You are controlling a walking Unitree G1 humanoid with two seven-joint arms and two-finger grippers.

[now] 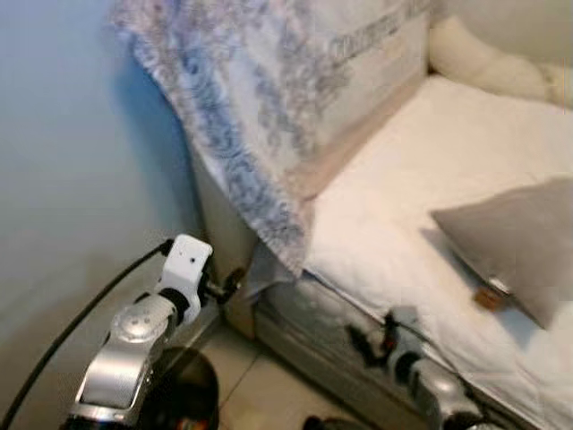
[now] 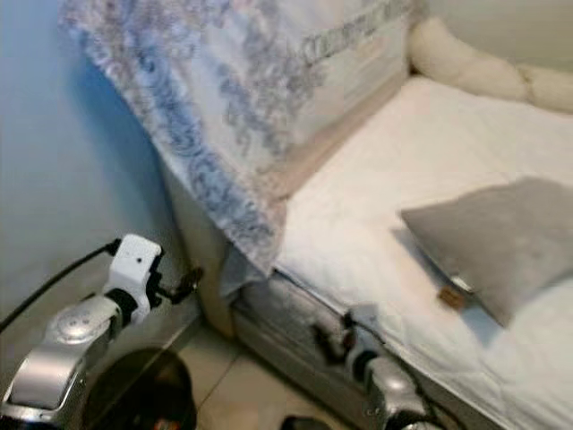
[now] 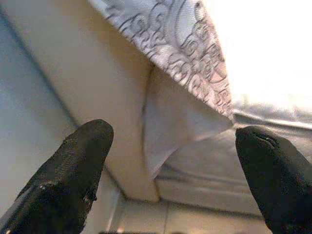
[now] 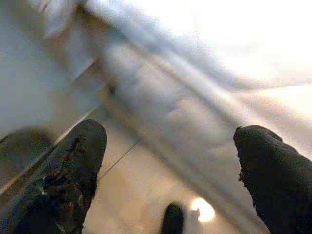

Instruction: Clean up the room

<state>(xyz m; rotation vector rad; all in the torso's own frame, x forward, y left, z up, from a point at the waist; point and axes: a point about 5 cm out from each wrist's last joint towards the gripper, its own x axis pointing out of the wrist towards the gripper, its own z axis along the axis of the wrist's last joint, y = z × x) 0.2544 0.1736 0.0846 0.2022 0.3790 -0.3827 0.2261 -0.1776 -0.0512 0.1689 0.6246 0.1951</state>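
patterned blanket (image 1: 260, 125) is draping over the head end of the bed (image 1: 430, 242), its grey-blue scroll print hanging down past the mattress corner toward the wall (image 1: 81, 179). a plain white sheet corner (image 3: 170, 126) is hanging below the blanket's edge. grey pillow (image 1: 524, 242) is lying flat on the white bedding, right side cut off by the frame; a small brown tag (image 1: 488, 298) is lying just beside its near edge. a cream bolster (image 1: 488, 58) is lying along the far side of the bed. left gripper (image 3: 175, 161) is hovering near the bed's corner, jaws standing wide apart, gripping nothing. right gripper (image 4: 170, 161) is sitting low beside the mattress side, jaws also spread, empty; its wrist view is blurring. a dark round object (image 1: 183, 390) is sitting on the floor (image 1: 269, 385) under the left arm, identity unclear.
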